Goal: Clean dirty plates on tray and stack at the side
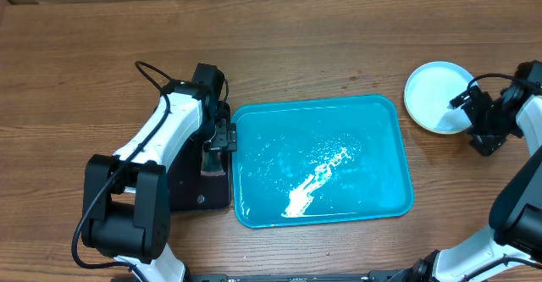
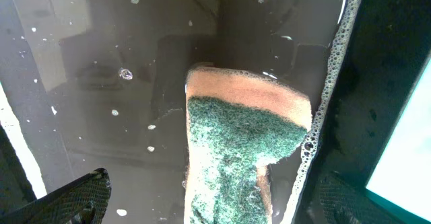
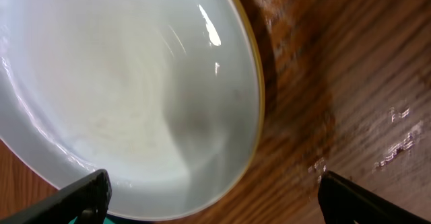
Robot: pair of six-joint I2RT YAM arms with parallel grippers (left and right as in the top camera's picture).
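Note:
The teal tray (image 1: 385,129) lies mid-table, wet and shiny, with no plate on it. A pale blue-white plate (image 1: 432,91) rests on the wood at the far right; in the right wrist view this plate (image 3: 128,83) shows a thin yellowish edge along its rim. My right gripper (image 1: 471,113) sits at the plate's right edge, and the gripper (image 3: 222,204) is open, one finger over the plate and one over the wood, holding nothing. My left gripper (image 1: 218,140) hovers open over a green-topped sponge (image 2: 242,150), fingers (image 2: 74,200) wide on either side.
A smaller black tray (image 1: 190,193) left of the teal one holds soapy water (image 2: 101,62) and the sponge (image 1: 213,159). Bare wooden tabletop (image 1: 322,45) surrounds both trays. Foam lines the black tray's wall (image 2: 333,62).

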